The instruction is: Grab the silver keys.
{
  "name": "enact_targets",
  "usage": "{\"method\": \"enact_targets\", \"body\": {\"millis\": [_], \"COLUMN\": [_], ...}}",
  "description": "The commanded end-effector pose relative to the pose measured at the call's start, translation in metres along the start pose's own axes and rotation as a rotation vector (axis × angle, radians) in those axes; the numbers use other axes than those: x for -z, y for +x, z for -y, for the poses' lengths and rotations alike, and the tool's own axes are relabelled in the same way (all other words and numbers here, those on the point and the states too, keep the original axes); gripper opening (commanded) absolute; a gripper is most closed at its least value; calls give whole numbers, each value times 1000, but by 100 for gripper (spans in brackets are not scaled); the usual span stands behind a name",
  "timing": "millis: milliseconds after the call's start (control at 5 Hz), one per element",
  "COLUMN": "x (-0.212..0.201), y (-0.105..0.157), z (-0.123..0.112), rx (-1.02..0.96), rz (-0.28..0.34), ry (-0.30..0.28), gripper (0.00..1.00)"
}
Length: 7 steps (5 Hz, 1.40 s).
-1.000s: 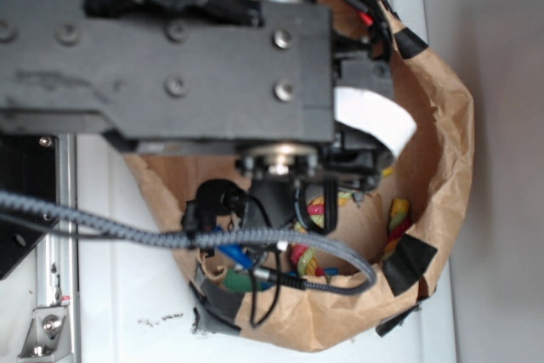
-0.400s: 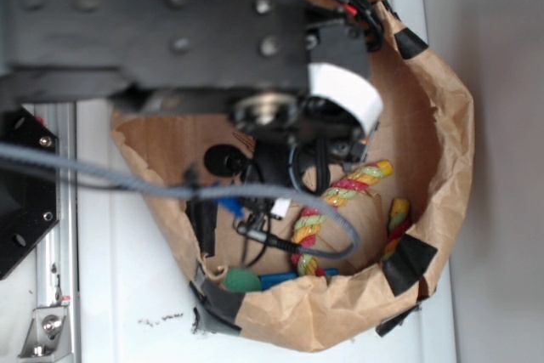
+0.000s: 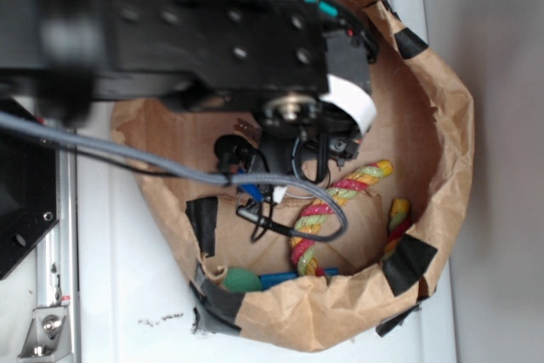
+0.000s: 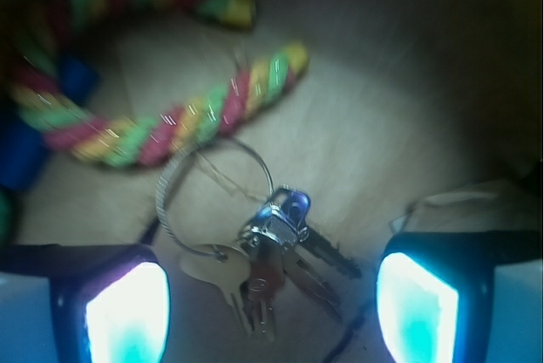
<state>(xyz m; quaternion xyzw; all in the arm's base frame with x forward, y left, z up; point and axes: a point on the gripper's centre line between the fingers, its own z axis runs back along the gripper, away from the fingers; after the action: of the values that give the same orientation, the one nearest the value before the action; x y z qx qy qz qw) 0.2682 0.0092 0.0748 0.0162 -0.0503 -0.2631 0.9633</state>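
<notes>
On my exterior feed the light is even and fairly bright; the white table (image 3: pixel 127 295) is washed pale with almost no shadow detail, while the black arm (image 3: pixel 170 31) is smeared by motion blur along its left end and reads as a flat dark mass. Inside the paper bag (image 3: pixel 442 150) the light is softer and shaded under the arm. My wrist feed is dim and soft overall, corners falling to near black. The gripper (image 4: pixel 272 308) fingertips (image 4: pixel 127 312) glow an overexposed cyan-white. The silver keys (image 4: pixel 268 252) catch small glints, and the braided rope (image 4: pixel 170 125) is blurred, with streaky highlights.
</notes>
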Motion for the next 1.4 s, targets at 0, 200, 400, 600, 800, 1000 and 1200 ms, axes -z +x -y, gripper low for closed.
{"method": "enact_targets", "body": {"millis": [0,200,400,600,800,1000,1200], "x": [9,13,15,16,17,38,53], "y": [-1,1,2,2,8,20,27], "z": [29,33,34,36,38,30,23], "rx": [91,93,86,82,83,78,38], "rz": [5,1,24,7,15,-13,-67], "ry": [-39,-60,-25,-33,-49,-49,-29], "gripper": [100,100,100,100,100,100,100]}}
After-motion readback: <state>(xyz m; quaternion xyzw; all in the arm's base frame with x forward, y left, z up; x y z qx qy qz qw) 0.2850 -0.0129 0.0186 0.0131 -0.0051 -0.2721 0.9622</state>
